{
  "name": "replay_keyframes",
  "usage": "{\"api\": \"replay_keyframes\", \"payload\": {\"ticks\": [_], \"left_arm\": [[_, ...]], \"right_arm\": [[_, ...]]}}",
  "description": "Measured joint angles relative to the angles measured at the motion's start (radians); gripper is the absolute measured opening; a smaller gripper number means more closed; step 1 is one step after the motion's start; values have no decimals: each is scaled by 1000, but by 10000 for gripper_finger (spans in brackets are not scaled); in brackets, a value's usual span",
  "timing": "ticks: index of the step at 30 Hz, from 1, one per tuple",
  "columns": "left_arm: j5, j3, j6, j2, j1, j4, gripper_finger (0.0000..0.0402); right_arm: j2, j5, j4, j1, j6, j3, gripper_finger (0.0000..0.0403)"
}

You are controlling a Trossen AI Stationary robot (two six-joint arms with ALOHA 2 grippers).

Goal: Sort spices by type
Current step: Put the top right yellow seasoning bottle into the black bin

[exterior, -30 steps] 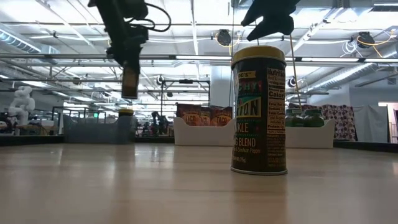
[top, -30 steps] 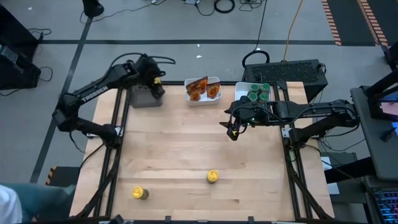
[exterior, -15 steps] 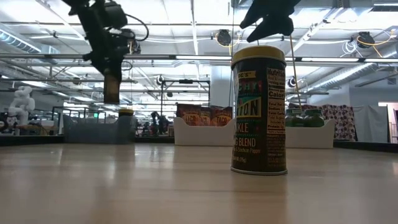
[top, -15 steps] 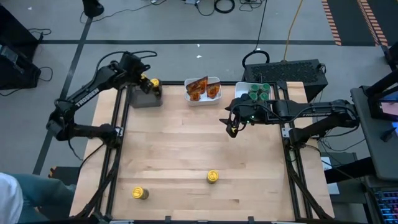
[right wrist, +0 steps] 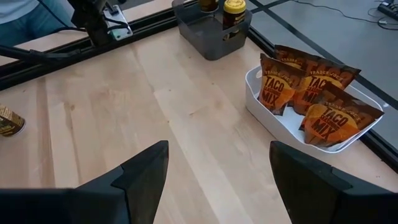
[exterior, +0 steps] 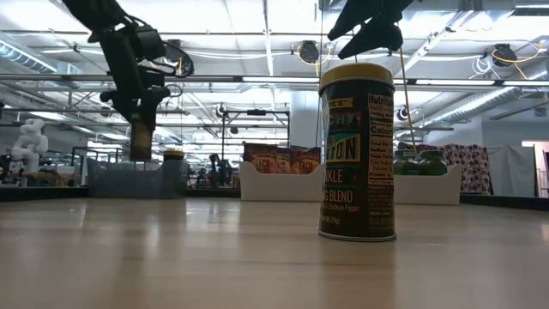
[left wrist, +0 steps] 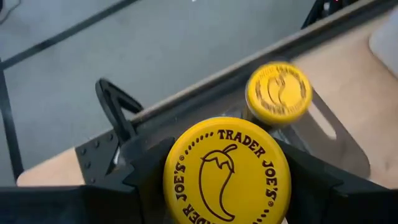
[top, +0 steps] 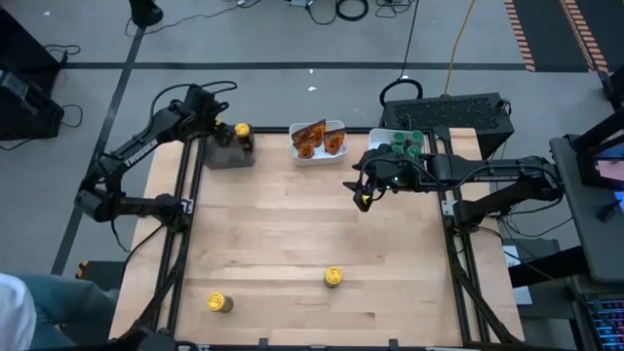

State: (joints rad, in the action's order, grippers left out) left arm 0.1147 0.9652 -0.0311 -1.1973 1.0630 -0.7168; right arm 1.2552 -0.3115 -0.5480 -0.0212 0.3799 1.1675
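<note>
Left pincer [left wrist: 227, 186]: closed around a yellow-lidded jar [left wrist: 227, 173], one dark finger on either side of the lid, as the left wrist view shows. It is raised above the far left corner of the table [top: 292, 244], over the grey tray [top: 227, 154]. A second yellow-lidded jar [top: 241, 130] stands upright in that tray, just beside and below the held one.

Right pincer [top: 364, 198]: fingers [right wrist: 140, 177] spread wide, nothing between them. It hangs above the table surface, just in front of the white tray with the green-lidded jars [top: 405, 144], which lies immediately beyond it at the far right corner. I count a cluster of green lids there; the exact number cannot be told.

White tray of foil packets [right wrist: 311, 102]: between the two pincers along the far edge, closer to the right pincer. The orange-brown packets stand on edge inside it, leaning on one another, labelled as taco mix.

Loose items: two further yellow-lidded jars stand upright on the open table, well apart from both pincers. One [top: 333, 277] is on the near side of the table, below the right pincer's position. The other [top: 218, 303] is near the front left corner. In the low view the nearer jar [exterior: 356, 153] stands upright on the table, label facing the camera.
</note>
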Motion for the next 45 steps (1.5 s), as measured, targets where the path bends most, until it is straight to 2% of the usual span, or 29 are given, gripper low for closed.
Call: {"api": "replay_keyframes", "payload": {"ticks": [7, 14, 20, 37, 40, 45], "left_arm": [[-2, -74, 51, -36, 11, 125, 238], [12, -89, 105, -116, 11, 204, 238], [47, -89, 105, -164, 11, 227, 238], [47, -88, 101, -241, 11, 239, 238], [47, -88, 96, -241, 11, 239, 247], [48, -88, 95, -241, 11, 239, 285]], "right_arm": [[0, 0, 0, -13, -3, 0, 263], [0, 0, 1, -13, -7, 0, 263], [0, 0, 1, -13, -2, 0, 263], [0, 0, 2, -13, 1, 0, 263], [0, 0, 2, -13, 1, 0, 263], [0, 0, 2, -13, 1, 0, 263]]}}
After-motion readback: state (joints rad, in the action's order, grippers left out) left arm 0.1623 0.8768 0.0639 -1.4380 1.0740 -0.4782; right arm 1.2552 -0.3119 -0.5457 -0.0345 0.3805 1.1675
